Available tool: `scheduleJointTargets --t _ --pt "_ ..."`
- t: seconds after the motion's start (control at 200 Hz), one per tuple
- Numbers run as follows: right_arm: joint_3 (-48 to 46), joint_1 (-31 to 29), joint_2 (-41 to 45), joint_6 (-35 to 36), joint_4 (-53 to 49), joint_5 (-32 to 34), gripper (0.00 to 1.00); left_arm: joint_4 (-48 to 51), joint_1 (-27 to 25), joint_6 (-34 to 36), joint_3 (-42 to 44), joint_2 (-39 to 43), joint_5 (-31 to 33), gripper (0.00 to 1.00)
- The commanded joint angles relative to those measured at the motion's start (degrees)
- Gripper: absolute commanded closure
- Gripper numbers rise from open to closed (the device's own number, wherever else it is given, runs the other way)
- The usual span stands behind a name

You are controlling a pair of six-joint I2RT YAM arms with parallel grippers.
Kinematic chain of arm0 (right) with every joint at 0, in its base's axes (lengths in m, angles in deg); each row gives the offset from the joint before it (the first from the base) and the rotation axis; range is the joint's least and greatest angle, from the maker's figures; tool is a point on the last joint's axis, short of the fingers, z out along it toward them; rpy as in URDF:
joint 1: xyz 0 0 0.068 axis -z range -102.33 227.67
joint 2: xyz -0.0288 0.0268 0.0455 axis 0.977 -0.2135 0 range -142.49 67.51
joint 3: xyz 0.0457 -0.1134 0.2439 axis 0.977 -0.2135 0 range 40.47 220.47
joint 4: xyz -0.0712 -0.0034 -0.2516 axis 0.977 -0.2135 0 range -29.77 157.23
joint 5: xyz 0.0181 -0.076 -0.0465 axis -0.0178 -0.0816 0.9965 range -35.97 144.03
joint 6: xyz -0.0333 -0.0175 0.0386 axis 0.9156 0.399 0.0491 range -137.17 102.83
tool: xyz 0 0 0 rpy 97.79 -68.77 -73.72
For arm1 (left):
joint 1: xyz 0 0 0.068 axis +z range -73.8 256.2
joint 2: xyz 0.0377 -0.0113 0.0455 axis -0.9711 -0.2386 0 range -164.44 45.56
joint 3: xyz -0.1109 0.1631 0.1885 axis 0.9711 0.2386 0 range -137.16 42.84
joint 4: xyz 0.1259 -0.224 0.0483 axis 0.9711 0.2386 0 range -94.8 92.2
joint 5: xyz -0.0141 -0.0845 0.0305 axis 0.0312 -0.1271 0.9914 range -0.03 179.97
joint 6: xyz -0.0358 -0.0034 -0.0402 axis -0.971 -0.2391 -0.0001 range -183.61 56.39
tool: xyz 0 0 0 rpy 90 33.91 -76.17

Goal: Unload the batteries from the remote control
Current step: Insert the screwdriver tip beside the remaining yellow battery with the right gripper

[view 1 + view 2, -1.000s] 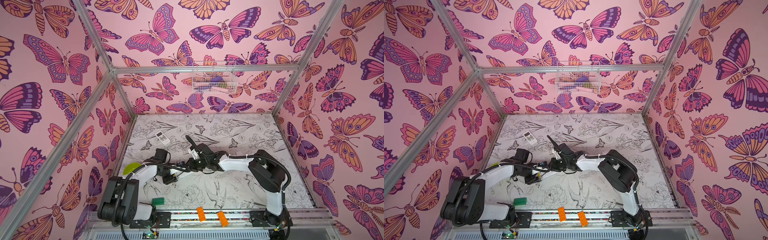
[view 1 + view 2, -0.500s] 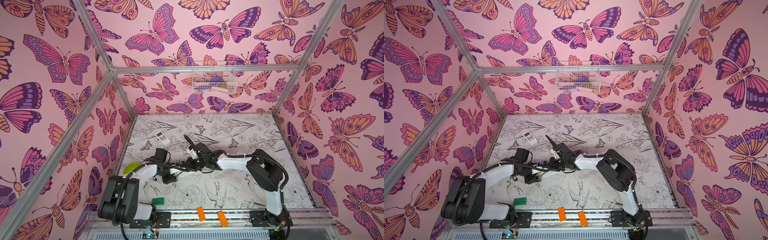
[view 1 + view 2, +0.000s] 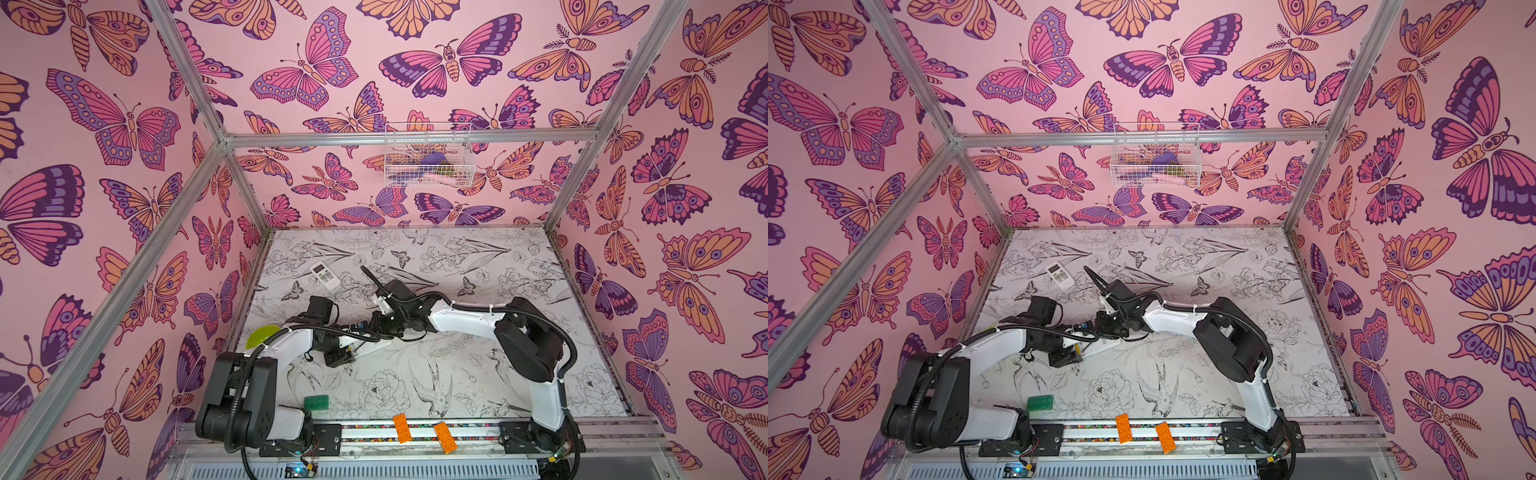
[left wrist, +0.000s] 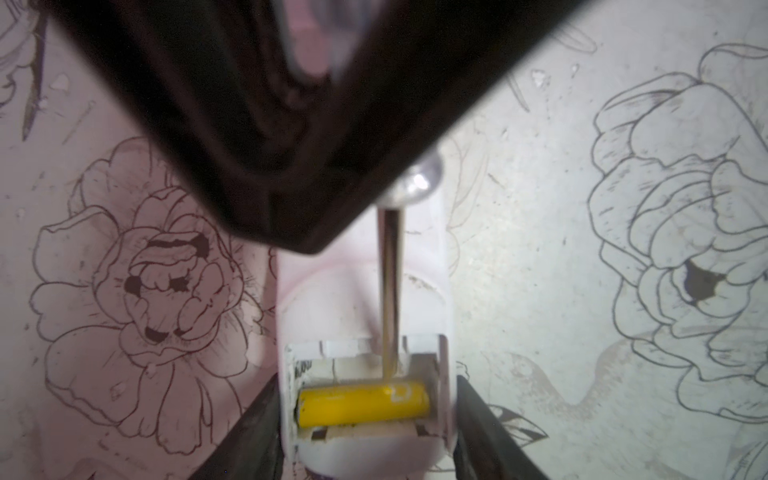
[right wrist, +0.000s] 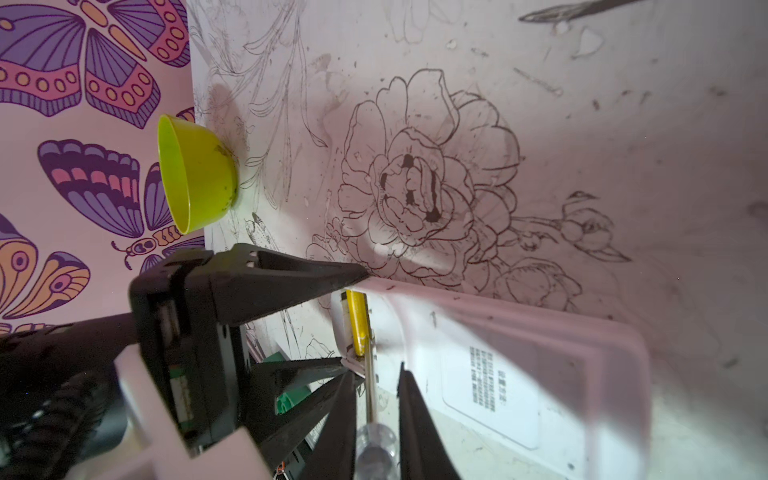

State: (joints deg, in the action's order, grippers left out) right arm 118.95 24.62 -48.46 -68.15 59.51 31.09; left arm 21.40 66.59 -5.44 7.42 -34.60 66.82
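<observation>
1. Arms in both top views meet low over the table (image 3: 457, 374), left of centre. Left tool (image 3: 351, 353) and right tool (image 3: 376, 330) nearly touch. Left forearm lies flat, elbow folded back near its base. Right arm reaches across, elbow out, wrist dropped. What they work on is partly hidden beneath them. Far remote (image 3: 325, 275) lies apart, face up, nothing near it.
2. Left wrist view: left tool clamps remote (image 4: 361, 299) by both long edges, back side up, probably to steady it for prying. Cover is off. One yellow battery (image 4: 361, 403) sits crosswise in the open bay, and the slot beside it looks empty. Screwdriver (image 4: 390, 291) runs along the remote, tip against the battery near one end, likely to lever it out. Other batteries not seen.
3. Right wrist view: right tool is clenched on the screwdriver where shaft meets clear handle, pointing down the remote toward the bay. Bowl (image 5: 195, 174) stands by the wall, well apart, maybe the drop spot. Risk: tip slipping off the battery.
</observation>
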Motion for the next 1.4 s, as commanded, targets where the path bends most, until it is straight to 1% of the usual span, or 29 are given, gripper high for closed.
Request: scheduleJointTargets --t 0.0,0.251,0.361,0.406,0.486,0.616,0.691,0.777,0.837,0.937,1.002,1.037,1.092,1.157,1.208,1.343,1.398 --pt "0.89 -2.48 -1.28 1.88 -7.3 7.65 1.0 1.38 -1.47 0.6 0.06 0.35 1.1 0.59" --pt "1.18 -2.37 -6.59 -0.15 -1.23 3.03 1.0 1.36 -1.58 0.98 -0.05 0.18 1.23 0.58" --pt "-1.52 -1.09 -7.7 -3.11 5.5 0.03 1.0 1.35 -1.47 0.94 -0.3 -0.03 1.37 0.57" --pt "-2.7 -0.3 -7.96 -4.77 8.04 -1.64 1.0 1.4 -1.47 0.68 -0.28 -0.01 1.65 0.53" --pt "-4.6 0.68 -6.79 -5.54 10.51 -2.21 1.0 1.77 -1.55 0.82 -0.01 0.71 3.65 0.46" --pt "-5.48 1.32 -5.76 -5.45 11.05 -1.84 1.0 1.43 -0.88 4.57 2.22 1.2 6.55 0.42" --pt "-4.92 1.07 -5.75 -5.46 10.22 -1.83 1.0 1.99 -0.87 4.38 2.57 1.19 7.27 0.39" --pt "-3.3 -0.02 -5.23 -3.0 6.52 1.02 1.0 2.58 -0.48 4.55 2.56 1.45 5.54 0.39" --pt "-2.8 -0.37 -5.82 -3.42 6.23 1.96 1.0 2.46 -0.32 5.53 2.43 1.19 5.11 0.44" --pt "-0.6 -1.37 -6.22 -2.63 3.17 3.09 1.0 3.74 -0.28 4.28 1.2 0.53 4.85 0.5" --pt "1.32 -2.42 -6.52 -0.7 0.39 4.51 1.0 4.31 -0.24 5.18 1.21 0.72 4.28 0.52" --pt "1.98 -2.66 -7.18 -0.46 0.42 3.94 1.0 4.2 -0.07 6.06 1.38 0.81 4.08 0.52" --pt "2.16 -2.62 -8.78 -1.56 2.2 1.76 1.0 4.06 -0.1 7.37 1.52 0.49 3.77 0.52" --pt "1.65 -1.87 -10.2 -3.32 4.28 -0.43 1.0 4.04 -0.14 7.37 0.99 0.01 3.82 0.52" --pt "-0.22 -1.17 -10.2 -4.92 7.57 -1.52 1.0 4.04 -0.09 6.71 0.59 -0.08 3.67 0.52" --pt "-5.2 0.95 -10.12 -9.56 16.73 -4.95 1.0 3.95 -0.11 7.54 0.67 -0.12 3.47 0.52" --pt "-6.66 1.58 -9.7 -11.06 18.82 -5.89 1.0 4.03 -0.09 6.87 0.6 0.12 3.4 0.49"
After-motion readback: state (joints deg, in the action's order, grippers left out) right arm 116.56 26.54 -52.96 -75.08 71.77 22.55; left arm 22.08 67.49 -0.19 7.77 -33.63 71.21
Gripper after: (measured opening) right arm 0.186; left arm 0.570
